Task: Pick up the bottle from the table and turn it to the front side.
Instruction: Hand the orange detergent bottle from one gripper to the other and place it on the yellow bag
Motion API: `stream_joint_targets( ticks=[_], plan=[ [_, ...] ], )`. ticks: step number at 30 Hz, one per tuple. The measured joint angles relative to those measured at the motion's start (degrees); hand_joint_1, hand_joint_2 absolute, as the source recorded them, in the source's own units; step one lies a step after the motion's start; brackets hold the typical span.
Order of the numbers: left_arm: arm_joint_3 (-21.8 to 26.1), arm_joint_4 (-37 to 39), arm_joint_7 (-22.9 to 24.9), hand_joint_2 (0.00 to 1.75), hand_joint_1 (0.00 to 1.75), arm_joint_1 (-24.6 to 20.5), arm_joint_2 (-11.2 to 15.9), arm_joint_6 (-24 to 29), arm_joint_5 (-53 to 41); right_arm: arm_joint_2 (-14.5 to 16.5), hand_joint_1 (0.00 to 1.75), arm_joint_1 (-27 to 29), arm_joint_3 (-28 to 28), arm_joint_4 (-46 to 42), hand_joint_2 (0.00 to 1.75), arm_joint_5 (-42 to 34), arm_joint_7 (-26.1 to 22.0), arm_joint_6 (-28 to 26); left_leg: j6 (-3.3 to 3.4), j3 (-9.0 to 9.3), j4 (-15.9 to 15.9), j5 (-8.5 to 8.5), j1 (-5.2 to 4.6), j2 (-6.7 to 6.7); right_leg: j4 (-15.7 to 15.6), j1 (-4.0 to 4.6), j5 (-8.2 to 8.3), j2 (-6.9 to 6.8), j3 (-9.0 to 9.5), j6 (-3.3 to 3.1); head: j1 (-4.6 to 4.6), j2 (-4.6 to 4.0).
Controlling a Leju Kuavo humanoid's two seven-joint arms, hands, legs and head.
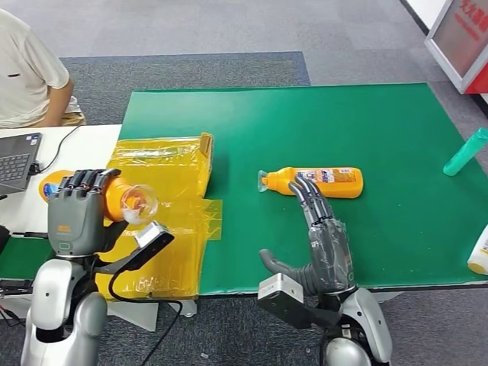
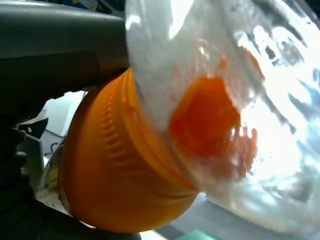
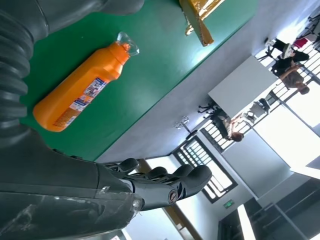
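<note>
Right hand [image 1: 324, 232] hovers open, fingers extended, just short of an orange bottle [image 1: 315, 181] lying flat beyond its fingertips. Likely light, smooth, slippery plastic; grip the broad middle, not the clear cap [image 1: 263, 181].

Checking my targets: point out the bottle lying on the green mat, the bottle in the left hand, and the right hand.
Lying bottle [image 1: 322, 181], head view, orange body.
Held bottle [image 2: 113, 170], left wrist view, orange shoulder.
Right hand [image 1: 325, 236], head view, back.

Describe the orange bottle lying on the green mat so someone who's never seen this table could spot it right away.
Find the green mat covering the table. Near its middle, just beyond the fingertips of the right robot hand, an orange bottle lies on its side, clear cap pointing toward the yellow plastic sheet. Unlike the bottle in the left robot hand, it lies free.
</note>
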Motion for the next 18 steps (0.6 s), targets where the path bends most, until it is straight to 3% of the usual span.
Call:
stream_joint_targets(
  ticks=[4, 9, 18],
  plan=[
    [-2.05, 5.56, 9.71, 1.75, 1.75, -4.78, 6.14, -5.02, -0.51, 0.0, 0.0, -0.13, 0.92, 0.01, 1.75, -2.22, -2.22, 0.14, -0.05, 0.0, 0.0, 0.05, 0.02, 0.0, 0.01, 0.02, 0.01, 0.0, -0.04, -0.01, -0.02, 0.01],
    [-6.47, 14.18, 11.95, 1.75, 1.75, -10.89, 11.76, -11.98, -0.51, -0.06, 0.0, -0.9, 3.42, 0.0, 1.75, -4.38, -4.37, 1.02, -0.09, -0.01, 0.0, 0.13, 0.04, 0.0, 0.02, 0.05, 0.08, 0.01, -0.05, -0.09, -0.01, 0.01],
    [-10.68, 24.72, 12.15, 1.75, 1.75, -15.11, 12.54, -14.76, -0.52, -0.67, 0.0, -1.8, 7.18, -0.86, 1.75, -4.94, -6.23, 2.08, -0.07, -0.06, 0.01, 0.12, 0.01, 0.01, 0.0, 0.03, 0.11, 0.01, -0.09, -0.06, -0.02, 0.01]
  ],
)
